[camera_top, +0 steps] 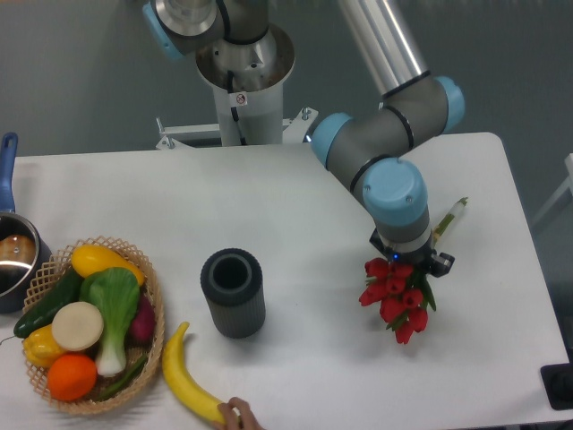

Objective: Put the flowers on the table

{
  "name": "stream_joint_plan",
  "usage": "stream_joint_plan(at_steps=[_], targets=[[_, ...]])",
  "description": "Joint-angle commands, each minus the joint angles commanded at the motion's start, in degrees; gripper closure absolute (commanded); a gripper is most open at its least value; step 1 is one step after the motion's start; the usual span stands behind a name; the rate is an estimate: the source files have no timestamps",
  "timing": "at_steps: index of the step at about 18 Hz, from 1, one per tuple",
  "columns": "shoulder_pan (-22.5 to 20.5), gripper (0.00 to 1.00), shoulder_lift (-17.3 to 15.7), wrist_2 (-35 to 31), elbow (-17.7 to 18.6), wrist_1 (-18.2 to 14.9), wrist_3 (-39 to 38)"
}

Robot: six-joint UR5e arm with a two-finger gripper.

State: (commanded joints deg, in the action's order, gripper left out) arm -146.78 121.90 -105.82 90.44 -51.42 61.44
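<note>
Yellow catches my eye first: a banana [190,378] lies at the near edge of the desk [295,197], with a fingertip-like bit of skin [240,414] touching its near end. Just left of it I see a wicker basket [154,305] heaped with vegetables, and a dark ribbed cylinder [234,292] stands upright beside the banana. To the right, the flowers [395,299] show as a tight cluster of red tulip buds with green leaves, buds pointing toward me; a pale green stem [450,218] sticks out behind the wrist. The gripper [410,265] sits right over the bunch; its fingers are hidden, so I cannot tell whether they clasp it. Farther left, a pot [14,255] with a blue handle sits at the desk's edge.
</note>
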Motion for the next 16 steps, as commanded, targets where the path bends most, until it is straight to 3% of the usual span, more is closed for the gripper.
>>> stream_joint_plan(at_steps=[9, 10, 12, 16], targets=[[0.26, 0.45, 0.53, 0.00, 0.17, 0.00, -0.36], [0.26, 0.38, 0.53, -0.09, 0.17, 0.00, -0.18], [0.18, 0.01, 0.01, 0.00, 0.09, 0.09, -0.01], [-0.79, 0.00, -3.33, 2.37, 0.17, 0.53, -0.01]])
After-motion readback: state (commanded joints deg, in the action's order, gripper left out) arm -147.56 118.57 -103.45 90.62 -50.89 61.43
